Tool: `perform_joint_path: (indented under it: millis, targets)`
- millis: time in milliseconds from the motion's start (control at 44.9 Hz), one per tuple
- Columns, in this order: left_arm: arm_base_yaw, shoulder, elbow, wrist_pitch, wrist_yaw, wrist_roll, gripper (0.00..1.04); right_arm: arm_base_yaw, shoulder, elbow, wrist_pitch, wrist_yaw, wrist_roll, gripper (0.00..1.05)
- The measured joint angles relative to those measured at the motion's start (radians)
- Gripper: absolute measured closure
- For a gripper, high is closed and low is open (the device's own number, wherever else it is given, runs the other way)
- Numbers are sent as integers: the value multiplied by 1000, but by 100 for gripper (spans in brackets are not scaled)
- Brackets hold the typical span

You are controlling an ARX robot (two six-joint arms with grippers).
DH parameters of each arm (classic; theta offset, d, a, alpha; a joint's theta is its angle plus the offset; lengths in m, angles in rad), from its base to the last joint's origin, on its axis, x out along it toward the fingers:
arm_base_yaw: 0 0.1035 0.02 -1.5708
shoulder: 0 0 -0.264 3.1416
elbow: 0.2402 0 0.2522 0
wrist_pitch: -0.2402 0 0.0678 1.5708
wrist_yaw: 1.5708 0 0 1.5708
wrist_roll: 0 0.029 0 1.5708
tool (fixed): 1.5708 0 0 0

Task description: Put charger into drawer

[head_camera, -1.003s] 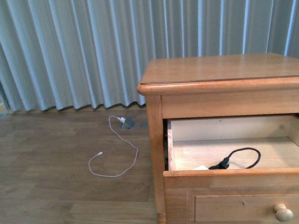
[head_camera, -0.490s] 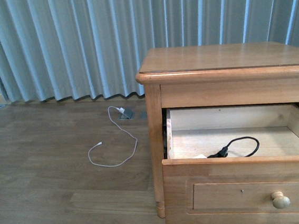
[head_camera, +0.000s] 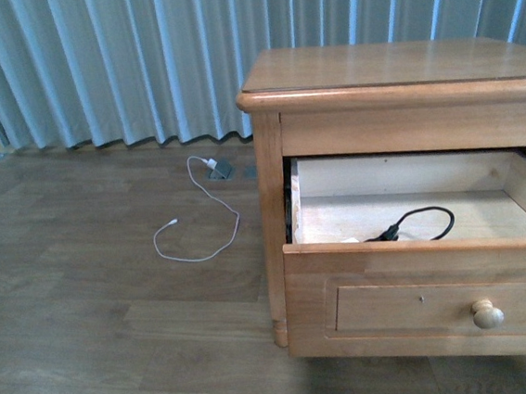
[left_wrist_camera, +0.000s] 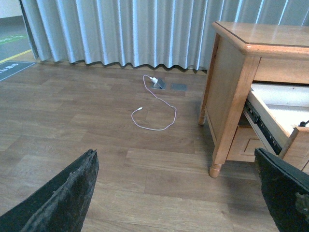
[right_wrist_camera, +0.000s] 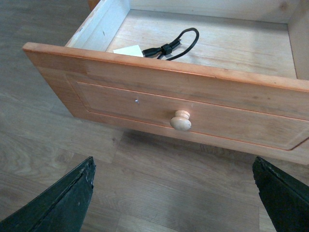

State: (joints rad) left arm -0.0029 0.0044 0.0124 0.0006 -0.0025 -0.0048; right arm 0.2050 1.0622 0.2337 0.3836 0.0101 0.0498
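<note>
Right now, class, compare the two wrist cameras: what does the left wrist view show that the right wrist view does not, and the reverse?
Left wrist only: the curtain, the long white cable looped on the floor, and the cabinet side. Right wrist only: the knob on the drawer front, and the charger, its white block lying inside. Both: the open drawer, the floor, and a gripper open and empty: the left gripper, then the right gripper.

The drawer (head_camera: 420, 280) juts forward out of the cabinet (head_camera: 390, 64). The charger (right_wrist_camera: 161, 49) lies in it, just behind the front wall and left of the middle. The knob (head_camera: 486, 314) sits on that wall's outer face. On the floor (head_camera: 86, 298), left of the cabinet, a cable (head_camera: 201, 231) runs back to a socket (head_camera: 220, 169) before the curtain (head_camera: 138, 60).
</note>
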Motion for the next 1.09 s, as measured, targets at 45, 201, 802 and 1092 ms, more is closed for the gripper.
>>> perform_joint_path:
  millis: [45, 201, 802, 1092]
  targets:
    - [0, 0, 0, 0, 0, 0, 6, 6, 53, 16, 25, 0, 0, 8]
    - [0, 0, 0, 0, 0, 0, 6, 30, 249, 72, 117, 5, -6, 8]
    - [0, 0, 0, 0, 0, 0, 6, 24, 838, 457, 296, 83, -18, 8]
    - [0, 0, 0, 0, 0, 0, 6, -5, 1044, 742, 317, 134, -46, 8]
